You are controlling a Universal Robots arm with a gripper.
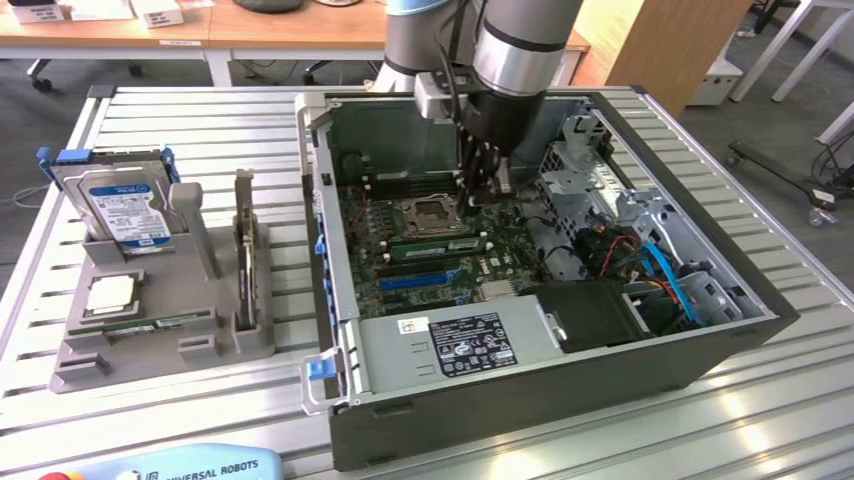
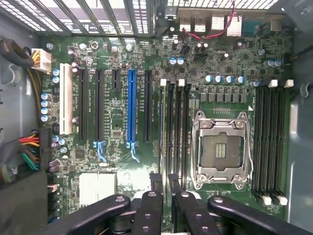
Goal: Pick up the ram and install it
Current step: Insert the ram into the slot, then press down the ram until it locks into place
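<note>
The gripper (image 2: 165,183) is nearest in the wrist view. Its fingers (image 2: 155,188) are spread only slightly, leaving a narrow gap in which I can make out nothing pinched. That gap lines up with the end of the bank of black memory slots (image 2: 176,127) below it. The gripper appears to hang above the board rather than rest on it. Just beyond the slots lies the processor socket (image 2: 221,149), open and empty. On the slots' other side run the expansion slots, one of them a blue slot (image 2: 131,107). In the exterior view the ram (image 1: 430,243) reads as a green strip standing on edge among those memory slots, beside the socket and inside the open computer case (image 1: 534,400). The gripper is over the end of the strip nearer the exterior view's right and looks clear of it. Judging from this, the pick-up is done and the stick has been set into a slot. Whether it is pressed fully home and its end clips are latched, the pictures do not show. Farther off, toward the exterior view's left, a grey holder (image 1: 80,370) stands on the slatted table (image 1: 747,420), well apart from the case. In the holder are the hard drive (image 1: 127,205), upright, and the silver processor chip (image 1: 112,290), lying flat.
</note>
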